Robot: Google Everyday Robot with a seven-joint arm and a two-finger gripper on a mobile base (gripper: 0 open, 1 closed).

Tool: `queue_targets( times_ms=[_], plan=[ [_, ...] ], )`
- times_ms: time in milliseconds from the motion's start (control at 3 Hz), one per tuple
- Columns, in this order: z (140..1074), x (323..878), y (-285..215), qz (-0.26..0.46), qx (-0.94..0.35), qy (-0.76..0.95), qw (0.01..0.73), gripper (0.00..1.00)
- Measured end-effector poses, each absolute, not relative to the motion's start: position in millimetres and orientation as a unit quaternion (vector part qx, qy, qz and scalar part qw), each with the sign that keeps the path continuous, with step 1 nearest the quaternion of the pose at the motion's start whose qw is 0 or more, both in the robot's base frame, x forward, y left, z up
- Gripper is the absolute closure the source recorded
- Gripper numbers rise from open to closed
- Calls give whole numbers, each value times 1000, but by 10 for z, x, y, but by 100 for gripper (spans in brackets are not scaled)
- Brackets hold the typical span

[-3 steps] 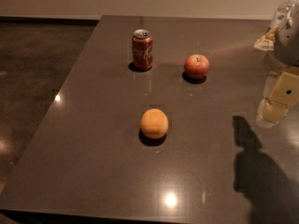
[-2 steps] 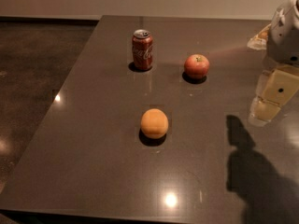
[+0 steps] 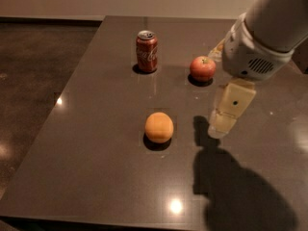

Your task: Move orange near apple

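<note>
Gripper (image 3: pixel 218 128) shifted left since last frame; it now hovers right of the matte, round orange (image 3: pixel 159 127) at mid-table (image 3: pixel 96 129), not touching it. Holds nothing; fully open. Glossy red apple (image 3: pixel 202 68) behind, cylindrical soda can (image 3: pixel 147 51) farther left.

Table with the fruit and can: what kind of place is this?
Probably a robot test room, not certain: a dark table holds an orange, an apple and a soda can, and the gripper hangs beside the orange.
</note>
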State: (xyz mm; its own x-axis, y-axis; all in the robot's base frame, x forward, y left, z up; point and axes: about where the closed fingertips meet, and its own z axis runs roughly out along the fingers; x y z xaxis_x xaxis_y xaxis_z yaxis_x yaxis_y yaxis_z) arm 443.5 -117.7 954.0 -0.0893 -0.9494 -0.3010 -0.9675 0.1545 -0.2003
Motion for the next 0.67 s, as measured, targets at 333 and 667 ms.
queue_targets(
  times_ms=[333, 667],
  plan=[
    [9288, 4405, -785, 38, -673, 716, 181, 0],
    [8955, 4370, -452, 46, -692, 700, 168, 0]
  ],
)
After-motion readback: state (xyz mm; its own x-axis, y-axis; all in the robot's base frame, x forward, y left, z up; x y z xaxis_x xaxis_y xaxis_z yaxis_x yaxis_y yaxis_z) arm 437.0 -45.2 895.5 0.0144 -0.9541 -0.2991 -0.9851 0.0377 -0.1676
